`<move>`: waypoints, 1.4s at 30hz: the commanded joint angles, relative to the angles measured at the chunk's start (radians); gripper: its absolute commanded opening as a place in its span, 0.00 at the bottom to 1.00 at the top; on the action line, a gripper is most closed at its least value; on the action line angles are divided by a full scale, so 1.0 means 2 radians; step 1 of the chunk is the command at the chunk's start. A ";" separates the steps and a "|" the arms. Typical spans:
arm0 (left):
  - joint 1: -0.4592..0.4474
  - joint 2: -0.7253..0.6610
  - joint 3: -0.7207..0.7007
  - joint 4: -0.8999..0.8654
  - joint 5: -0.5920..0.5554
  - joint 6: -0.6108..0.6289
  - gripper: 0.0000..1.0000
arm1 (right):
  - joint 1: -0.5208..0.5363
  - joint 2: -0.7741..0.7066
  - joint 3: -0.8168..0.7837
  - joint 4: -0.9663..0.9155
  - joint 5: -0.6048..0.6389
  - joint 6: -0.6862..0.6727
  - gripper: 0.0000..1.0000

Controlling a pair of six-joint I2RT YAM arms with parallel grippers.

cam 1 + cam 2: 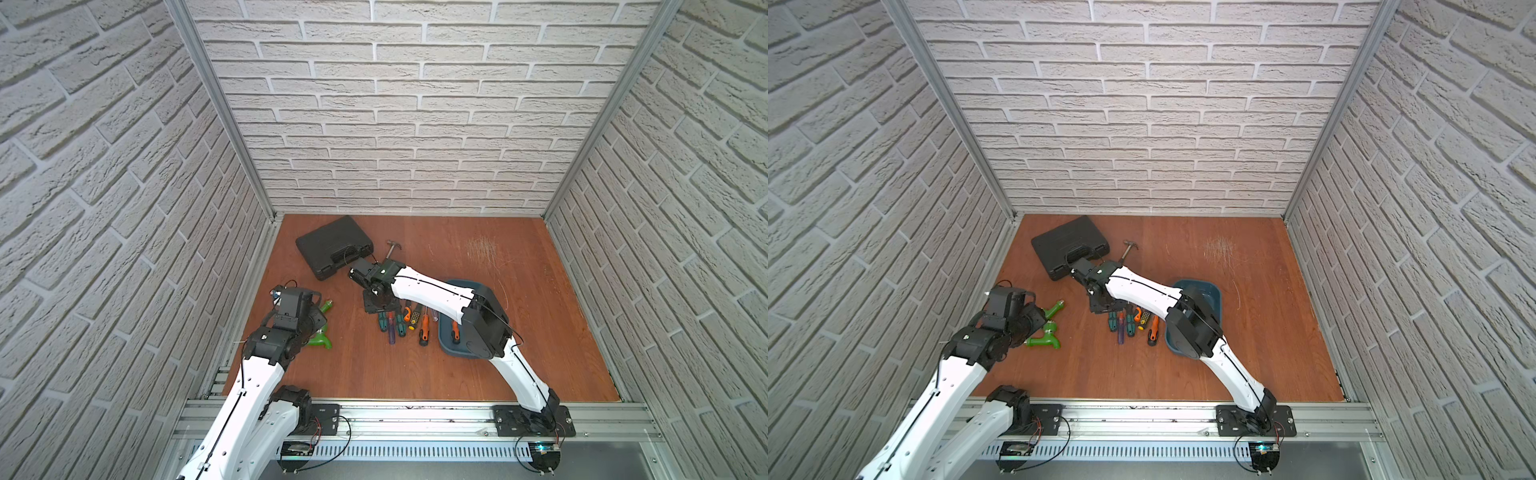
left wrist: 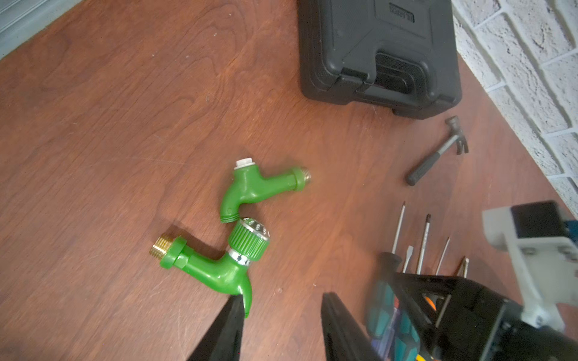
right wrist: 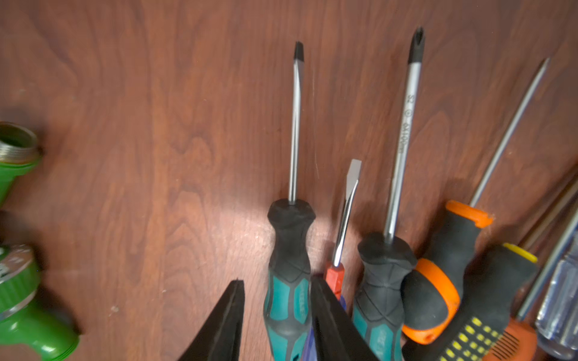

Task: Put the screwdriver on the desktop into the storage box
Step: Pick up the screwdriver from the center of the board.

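Right hand [image 3: 276, 281] is hanging low over the tabletop [image 1: 498, 353]. Its fingers are standing apart on either side of the teal-handled screwdriver [image 3: 289, 237], and a gap is showing on one side, so it is not clamping. That screwdriver is lying flat at the end of a row of screwdrivers [image 3: 384, 275], the end farthest from the dark teal storage box [image 1: 446, 345]. An orange-handled screwdriver [image 1: 456, 330] is lying in the box. Left hand [image 2: 281, 297] is hovering, fingers apart, near two green taps [image 2: 212, 272]. A black tool case [image 2: 375, 47] and a hammer [image 2: 438, 153] are lying farther back.
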 commanded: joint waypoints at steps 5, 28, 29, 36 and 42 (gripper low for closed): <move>0.004 -0.003 -0.002 0.021 -0.003 0.011 0.46 | -0.002 0.017 0.008 -0.015 0.016 0.008 0.39; 0.005 0.006 -0.003 0.026 0.017 -0.001 0.46 | 0.000 0.058 0.037 -0.016 -0.005 0.015 0.37; 0.004 0.006 -0.003 0.026 0.018 -0.002 0.46 | 0.000 0.061 0.043 -0.020 -0.005 0.015 0.39; 0.004 0.004 -0.001 0.021 0.019 -0.002 0.46 | 0.001 0.063 0.051 -0.023 -0.001 0.014 0.40; 0.004 0.000 -0.001 0.020 0.017 -0.002 0.46 | 0.002 0.044 0.051 -0.020 0.009 0.017 0.29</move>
